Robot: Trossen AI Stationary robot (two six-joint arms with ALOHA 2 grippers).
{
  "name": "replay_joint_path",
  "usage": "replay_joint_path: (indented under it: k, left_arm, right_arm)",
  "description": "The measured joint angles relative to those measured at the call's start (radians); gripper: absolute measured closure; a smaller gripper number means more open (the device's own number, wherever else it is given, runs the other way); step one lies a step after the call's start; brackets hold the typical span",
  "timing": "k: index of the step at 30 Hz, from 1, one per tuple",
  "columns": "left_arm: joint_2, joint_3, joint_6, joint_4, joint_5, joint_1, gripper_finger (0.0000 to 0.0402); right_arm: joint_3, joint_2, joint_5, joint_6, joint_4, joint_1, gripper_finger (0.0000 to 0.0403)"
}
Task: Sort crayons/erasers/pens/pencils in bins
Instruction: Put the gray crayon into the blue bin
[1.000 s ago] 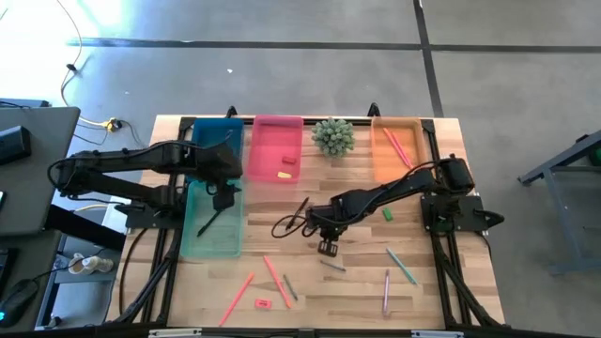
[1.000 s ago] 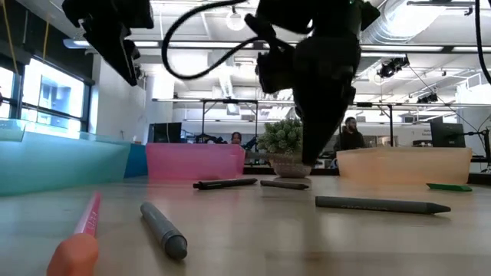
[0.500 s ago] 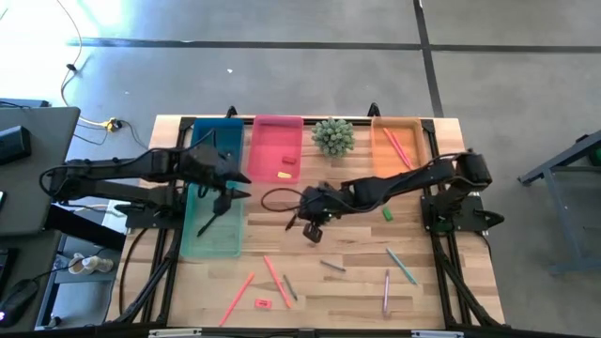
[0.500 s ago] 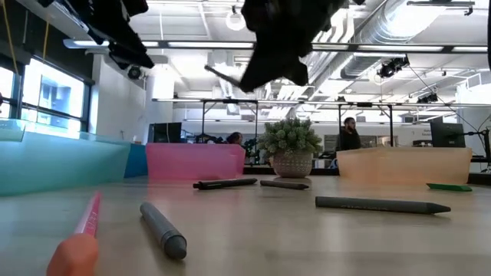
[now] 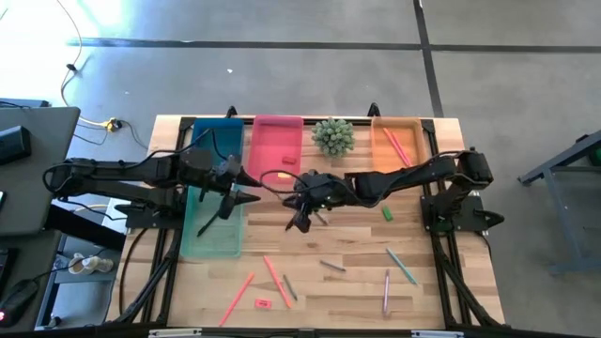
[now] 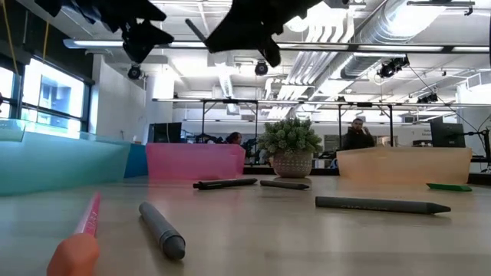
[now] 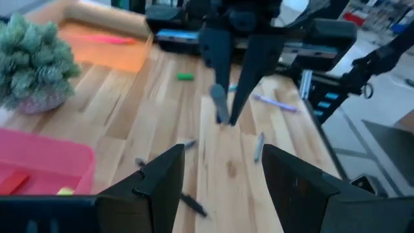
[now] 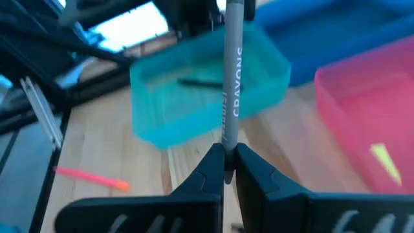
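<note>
My right gripper point(image 5: 302, 214) is shut on a grey crayon point(image 8: 230, 77) above the table's middle, between the pink bin point(image 5: 277, 150) and the loose sticks. In the low view the right gripper point(image 6: 238, 31) shows high up. My left gripper point(image 5: 249, 190) stands open and holds nothing, over the right rim of the teal bin point(image 5: 214, 221), pointing toward the right gripper. A black pen point(image 5: 211, 221) lies in the teal bin. The blue bin point(image 5: 218, 136) and the orange bin point(image 5: 394, 150) with pink pencils stand at the far edge. Red and yellow erasers point(image 5: 286, 167) lie in the pink bin. My right gripper pinches the grey crayon between its two fingers near one end point(image 8: 226, 147). The rest of the crayon sticks up from the fingertips, at an angle to the fingers. The fingers slant down toward the table's left side. The crayon is lifted clear of the table.
A potted plant point(image 5: 333, 136) stands between the pink and orange bins. Loose on the near half lie pink pencils point(image 5: 277, 280), a red eraser point(image 5: 263, 302), grey crayons point(image 5: 331, 266), a green pencil point(image 5: 402, 266), a purple pencil point(image 5: 386, 293) and a green eraser point(image 5: 387, 214).
My right gripper has risen from the table with the grey crayon, gone toward the far left, and tipped from pointing down to slanting. The crayon is now lifted clear. My left gripper has tipped up from pointing down to nearly level over the teal bin.
</note>
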Motion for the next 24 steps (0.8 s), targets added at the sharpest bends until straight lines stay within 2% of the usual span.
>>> replay_joint_path:
  k: [10,24]
  left_arm:
    - [0.0,0.0,-0.069,0.136,-0.05,-0.006,0.0204]
    - [0.065,0.0,-0.107,0.354,-0.055,-0.005,0.0205]
  right_arm:
    - [0.0,0.0,0.02,-0.055,0.21,-0.025,0.04]
    - [0.0,0.0,0.02,-0.057,0.232,-0.031,0.04]
